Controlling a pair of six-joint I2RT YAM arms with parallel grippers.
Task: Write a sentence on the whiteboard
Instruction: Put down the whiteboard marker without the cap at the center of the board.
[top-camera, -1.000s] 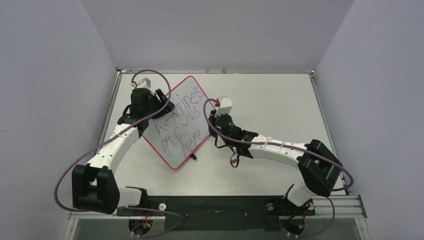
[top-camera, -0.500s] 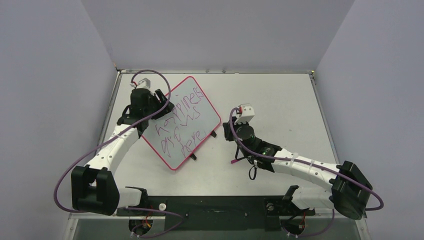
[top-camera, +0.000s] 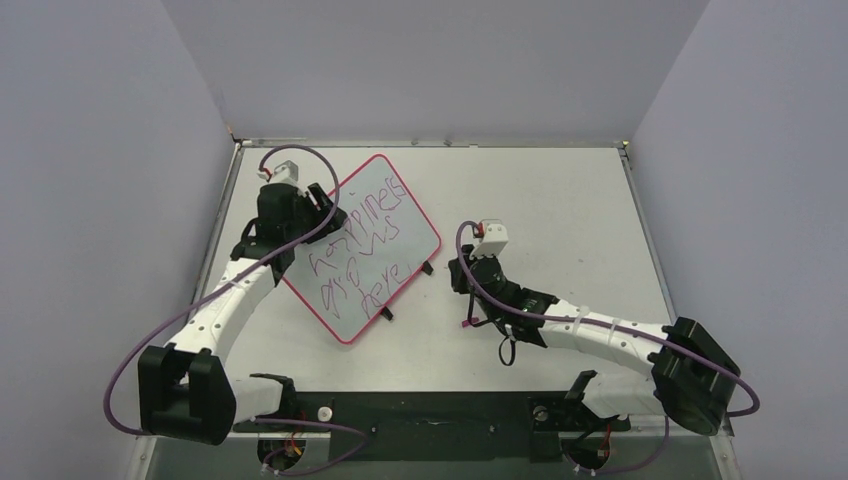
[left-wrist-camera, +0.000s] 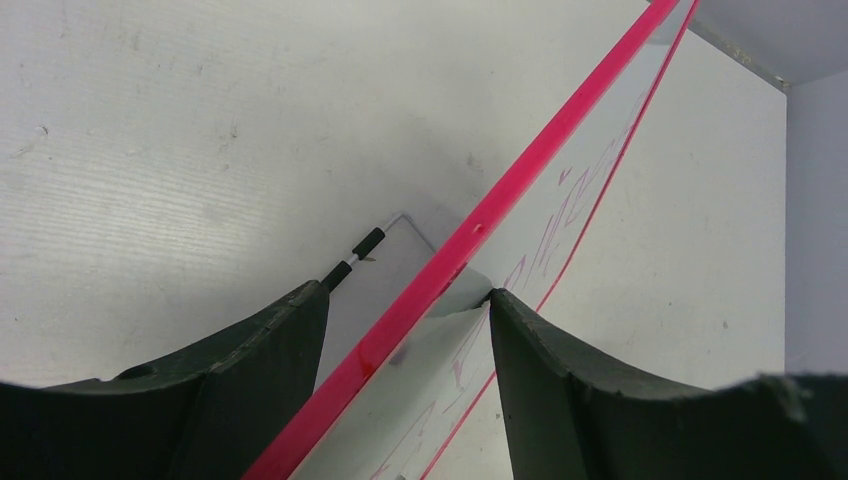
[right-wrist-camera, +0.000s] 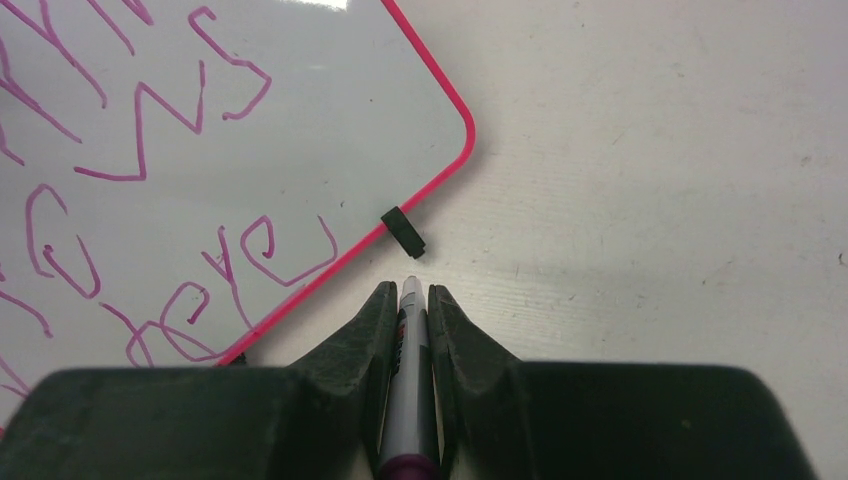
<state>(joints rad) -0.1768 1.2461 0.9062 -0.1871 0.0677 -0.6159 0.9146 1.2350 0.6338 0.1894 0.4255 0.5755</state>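
Observation:
The whiteboard (top-camera: 385, 215), glossy white with a thin pink frame, lies slanted at the table's left. The purple sentence (top-camera: 362, 250) runs across it in three lines. My left gripper (top-camera: 318, 205) is at the board's upper left side. In the left wrist view the pink frame (left-wrist-camera: 520, 175) runs between the jaws of the left gripper (left-wrist-camera: 405, 293), which is shut on the whiteboard. My right gripper (top-camera: 455, 277) is off the board, just right of its lower right side. The right gripper (right-wrist-camera: 410, 290) is shut on a grey marker (right-wrist-camera: 408, 380) whose tip points at the table.
Two small black clips (top-camera: 428, 268) (top-camera: 386, 314) stick out from the board's lower right side; one clip (right-wrist-camera: 403, 230) sits just ahead of the marker tip. Grey walls (top-camera: 110, 150) enclose the white table (top-camera: 560, 210). The arm bases stand on the black rail (top-camera: 440, 415).
My right arm has drawn back from the board, down and to the right, still holding the marker. The left gripper and the board have stayed almost in place.

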